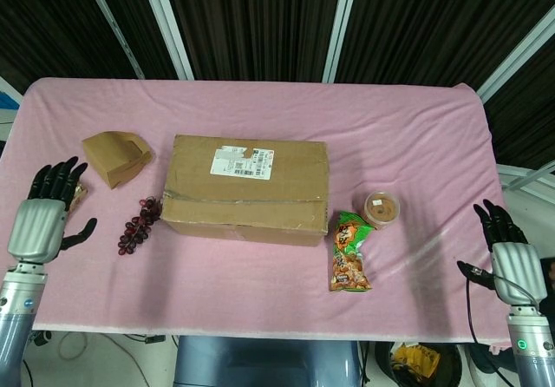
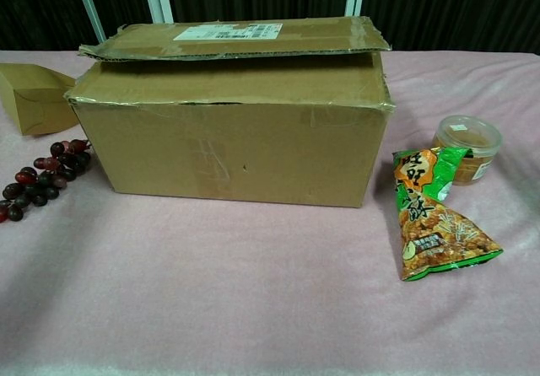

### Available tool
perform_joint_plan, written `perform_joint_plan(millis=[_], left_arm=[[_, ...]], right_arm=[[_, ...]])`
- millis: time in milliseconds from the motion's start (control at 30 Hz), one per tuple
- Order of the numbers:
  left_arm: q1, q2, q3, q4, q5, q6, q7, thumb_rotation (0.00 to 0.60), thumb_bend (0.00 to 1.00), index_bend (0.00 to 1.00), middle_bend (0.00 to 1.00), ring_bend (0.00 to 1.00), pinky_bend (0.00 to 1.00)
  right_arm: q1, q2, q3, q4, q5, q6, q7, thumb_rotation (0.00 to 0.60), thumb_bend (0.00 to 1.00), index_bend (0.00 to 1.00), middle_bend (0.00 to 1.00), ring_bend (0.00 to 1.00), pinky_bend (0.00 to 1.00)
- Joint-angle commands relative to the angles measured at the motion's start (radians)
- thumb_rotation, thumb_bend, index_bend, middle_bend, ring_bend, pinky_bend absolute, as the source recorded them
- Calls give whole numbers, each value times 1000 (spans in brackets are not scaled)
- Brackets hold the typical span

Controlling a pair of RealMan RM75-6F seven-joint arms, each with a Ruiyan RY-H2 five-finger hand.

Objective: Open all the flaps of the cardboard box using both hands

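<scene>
A brown cardboard box [image 1: 246, 189] [image 2: 234, 127] sits in the middle of the pink table, both long top flaps folded down; the far flap with the white label [image 1: 242, 160] lies slightly raised over the near one. My left hand [image 1: 45, 218] hovers at the table's left edge, well left of the box, fingers spread and empty. At the right front corner my right hand [image 1: 507, 252] is also empty, fingers spread. Neither hand touches the box. The chest view shows no hand.
A small brown carton [image 1: 115, 157] and a bunch of dark grapes [image 1: 139, 223] lie left of the box. A foil snack pack [image 1: 79, 193] is partly hidden behind my left hand. A green snack bag [image 1: 349, 250] and a lidded cup [image 1: 382, 208] lie right of the box.
</scene>
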Motion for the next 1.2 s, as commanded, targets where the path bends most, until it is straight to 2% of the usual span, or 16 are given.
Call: perform_joint_plan(millis=[33, 300, 500, 933, 1200], left_arm=[[-76, -13, -45, -48, -50, -68, 85, 600, 271, 0, 0, 0, 0], [-223, -104, -93, -51, -177, -181, 245, 600, 271, 0, 0, 0, 0], [-293, -169, -88, -42, -240, -218, 316, 600, 271, 0, 0, 0, 0], [-374, -238, -85, 26, -279, -224, 365, 600, 279, 0, 0, 0, 0], [-448, -263, -121, 106, -288, -240, 379, 600, 295, 0, 0, 0, 0]], right_arm=[[2, -1, 2, -4, 10, -10, 5, 600, 255, 0, 0, 0, 230], [7, 3, 12, -16, 43, -36, 26, 600, 255, 0, 0, 0, 231], [9, 6, 21, -19, 69, -52, 47, 600, 255, 0, 0, 0, 230], [13, 10, 30, -24, 93, -72, 68, 600, 254, 0, 0, 0, 230], [11, 15, 33, -36, 107, -79, 77, 600, 254, 0, 0, 0, 231]])
